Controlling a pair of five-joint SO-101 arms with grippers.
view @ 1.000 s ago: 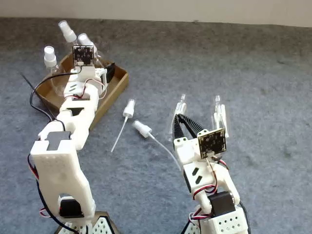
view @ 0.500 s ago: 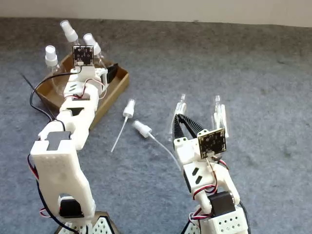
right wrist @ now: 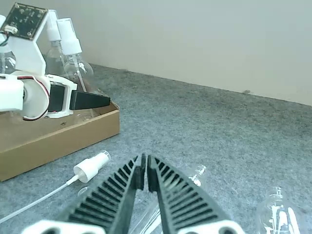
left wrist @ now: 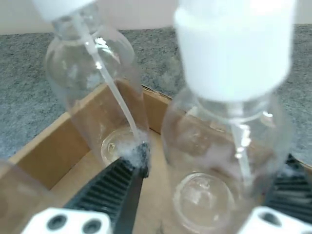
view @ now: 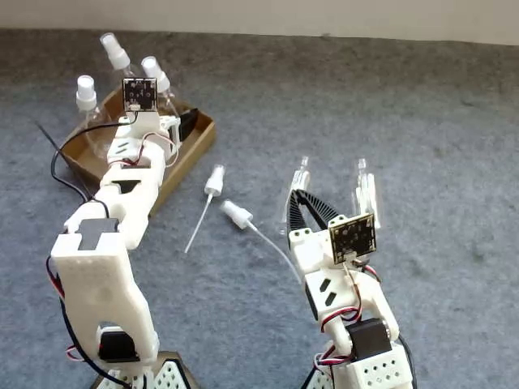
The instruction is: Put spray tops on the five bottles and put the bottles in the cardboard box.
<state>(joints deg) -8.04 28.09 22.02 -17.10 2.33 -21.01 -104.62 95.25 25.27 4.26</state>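
Three clear bottles with white spray tops stand in the cardboard box (view: pixel 199 142) at the far left. My left gripper (view: pixel 170 117) is over the box, open, its jaws on either side of the nearest capped bottle (left wrist: pixel 219 161), with a small gap at one finger (left wrist: pixel 124 178). A second capped bottle (left wrist: pixel 92 83) stands just behind it. Two capless bottles (view: pixel 300 185) (view: pixel 364 190) lie on the carpet ahead of my right gripper (view: pixel 298 197), which is shut and holds nothing. Two loose spray tops (view: pixel 215 180) (view: pixel 237 213) with long tubes lie between the arms.
Grey carpet covers the table, with free room to the far right. A black cable (view: pixel 57 162) runs beside the left arm near the box. A pale wall (right wrist: pixel 195 34) borders the far edge.
The capped bottle between the left jaws has shifted slightly right and stands more upright. The left wrist has hardly moved. The right arm has not moved.
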